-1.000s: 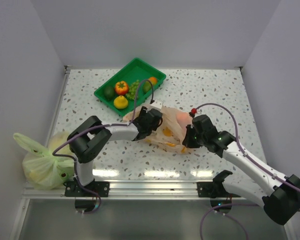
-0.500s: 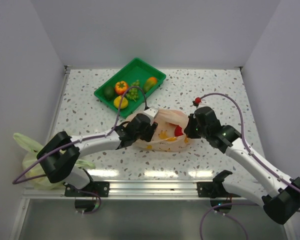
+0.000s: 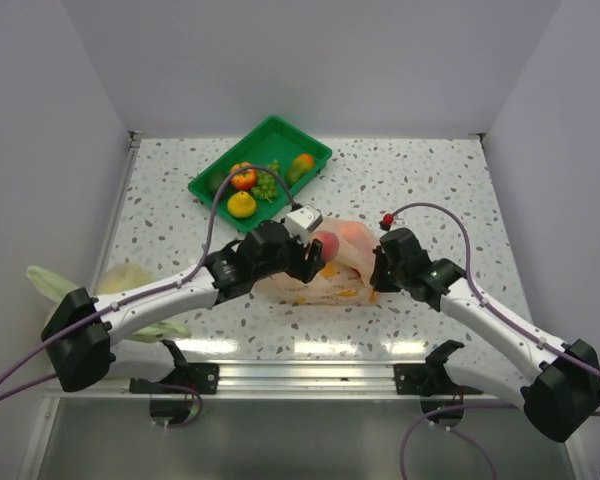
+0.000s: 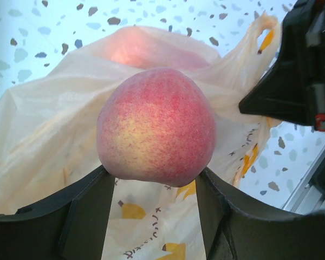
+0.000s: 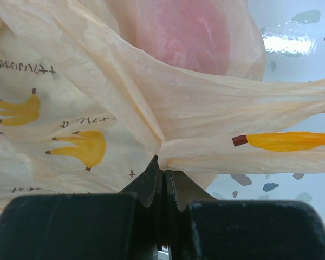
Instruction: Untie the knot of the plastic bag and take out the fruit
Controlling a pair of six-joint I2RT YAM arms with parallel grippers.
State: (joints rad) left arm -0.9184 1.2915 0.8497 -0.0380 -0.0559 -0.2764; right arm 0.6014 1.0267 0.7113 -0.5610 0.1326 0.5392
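- Pinching a pink-and-yellow peach point(image 4: 154, 127) between the two fingers of my left pincer point(image 4: 151, 181), which grip its sides, with the plastic bag point(image 4: 38, 124) just behind it.
- My right pincer point(image 5: 163, 176) is pressed together on a bunched fold of film at the bag's right edge.
- The bag lies crumpled mid-table between my two arms; a pinkish fruit point(image 5: 184, 38) shows through its far side.
- A green tray point(image 3: 272, 130) at the far left holds a yellow fruit point(image 3: 242, 204) and a grape bunch point(image 3: 267, 184).
- A yellow-green bag point(image 3: 130, 280) sits near left.
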